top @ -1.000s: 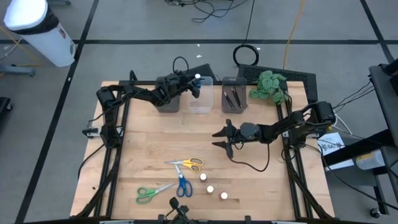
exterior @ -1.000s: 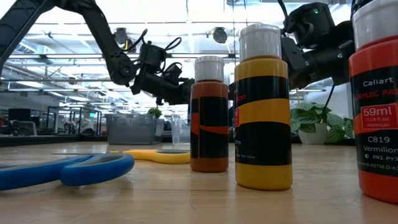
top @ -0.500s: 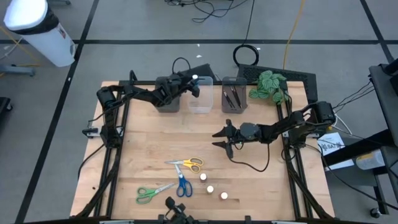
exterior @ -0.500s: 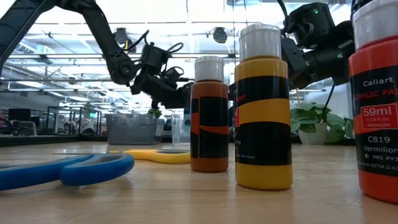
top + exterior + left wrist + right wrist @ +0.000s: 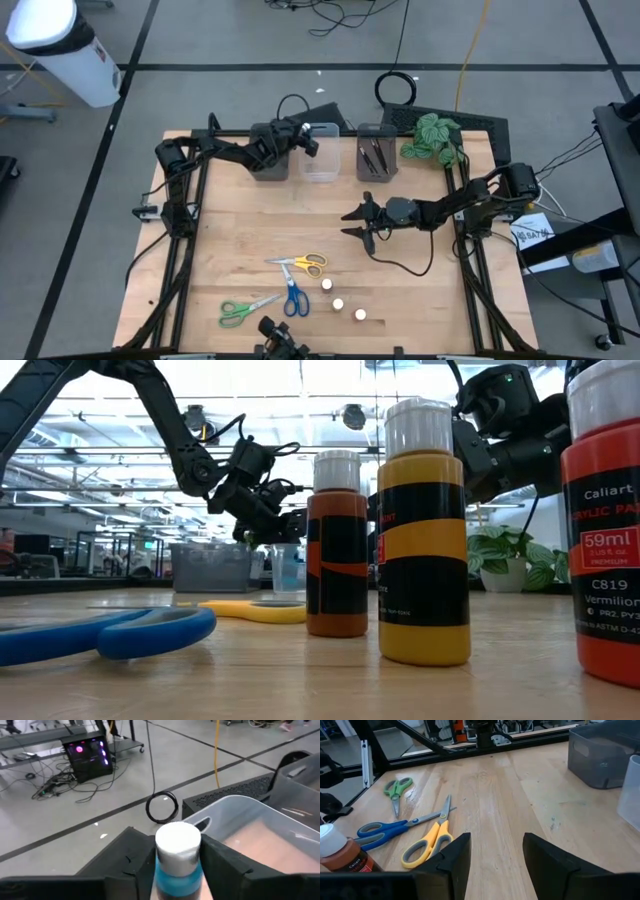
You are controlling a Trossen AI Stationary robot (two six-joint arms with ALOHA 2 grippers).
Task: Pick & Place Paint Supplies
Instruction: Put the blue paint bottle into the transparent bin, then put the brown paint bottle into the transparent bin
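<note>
My left gripper [image 5: 308,140] reaches over the clear bin [image 5: 324,165] at the table's far side, opening to let go of a blue paint bottle with a white cap [image 5: 177,841]. My right gripper [image 5: 352,222] hovers open over the middle of the table, empty. Three more bottles stand upright near the front edge: brown-orange [image 5: 336,545], yellow [image 5: 424,530] and vermilion [image 5: 605,520]. The yellow scissors [image 5: 305,264], blue scissors [image 5: 293,298] and green scissors [image 5: 243,310] lie flat beside them. Dark brushes lie in the grey bin [image 5: 375,152]. My left gripper is opening around the bottle's blue body just under the cap [image 5: 176,876], one finger [image 5: 140,867] on each side. The fingers come from the table's left, slanting a little down. The bottle stands upright between them at the clear bin's rim [image 5: 235,805]; its base is hidden.
A second grey bin [image 5: 270,165] sits under my left arm, left of the clear one. A leafy plant [image 5: 432,135] stands at the far right corner. Bare wood lies between the bins and the scissors.
My left gripper has tipped downward over the clear bin, carrying the blue bottle lower toward it. In the high view its white cap has slipped under the gripper. My right arm has kept still.
</note>
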